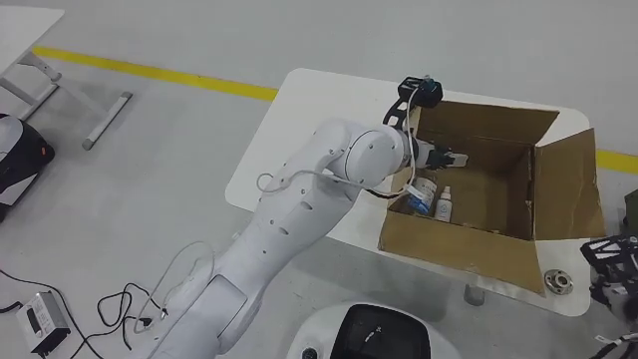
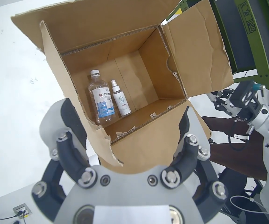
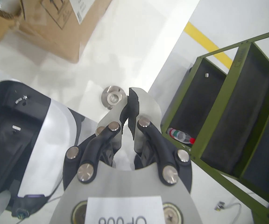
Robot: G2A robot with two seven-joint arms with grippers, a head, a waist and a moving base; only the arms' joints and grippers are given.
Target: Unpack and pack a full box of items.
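Between spread fingers of left pincer (image 2: 126, 109): torn near wall of cardboard box (image 2: 134, 73); pincer released, empty. Below and beyond it, on box floor: clear bottle (image 2: 101, 99) and small spray bottle (image 2: 121, 101) lying side by side. Both likely stiff plastic, smooth, slippery; clear one probably heavier with liquid; best grip across mid-body, not cap. Farther off: right pincer (image 3: 128, 104) clenched on nothing, metal ring (image 3: 112, 97) just past its tips.

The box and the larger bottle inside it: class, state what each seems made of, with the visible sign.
Box: corrugated cardboard, matte brown; fluted layers show along its cut and torn edges.
Larger bottle: probably clear plastic, glossy; it is see-through with shiny highlights.
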